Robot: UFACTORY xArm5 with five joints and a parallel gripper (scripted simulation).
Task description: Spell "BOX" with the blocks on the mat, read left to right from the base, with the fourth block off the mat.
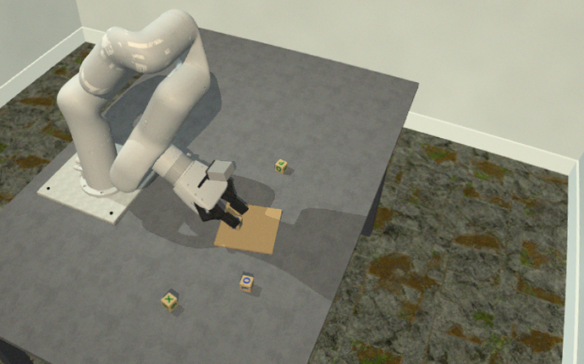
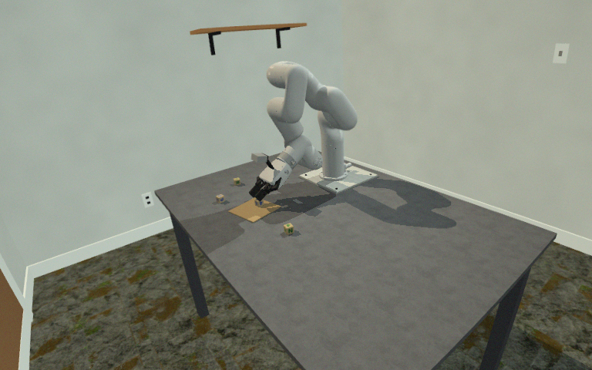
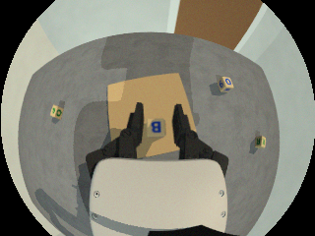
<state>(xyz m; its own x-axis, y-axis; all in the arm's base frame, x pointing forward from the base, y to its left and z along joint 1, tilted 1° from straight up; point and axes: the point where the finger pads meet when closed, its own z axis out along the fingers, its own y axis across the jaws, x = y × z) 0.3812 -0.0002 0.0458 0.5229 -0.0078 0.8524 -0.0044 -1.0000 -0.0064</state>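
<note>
Mottled floor (image 1: 479, 260) (image 2: 143, 314), smooth grey tabletop (image 1: 308, 104) (image 2: 371, 270) (image 3: 148, 54) (square tan mat (image 1: 250, 238) (image 2: 253, 213) (image 3: 153, 93) atop).

B block (image 2: 258, 203) (image 3: 157, 127) mostly hidden by gripper (image 1: 238, 216) (image 2: 256, 196) (image 3: 158, 111) in top view, side letters too small

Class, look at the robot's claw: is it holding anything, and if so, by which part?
Nothing is held. The claw is open, with visible gaps between its fingers and the B block.

A brown wooden shelf (image 2: 248, 28) hangs on black metal brackets. A white rectangular wall outlet (image 2: 148, 199) sits below it.
</note>
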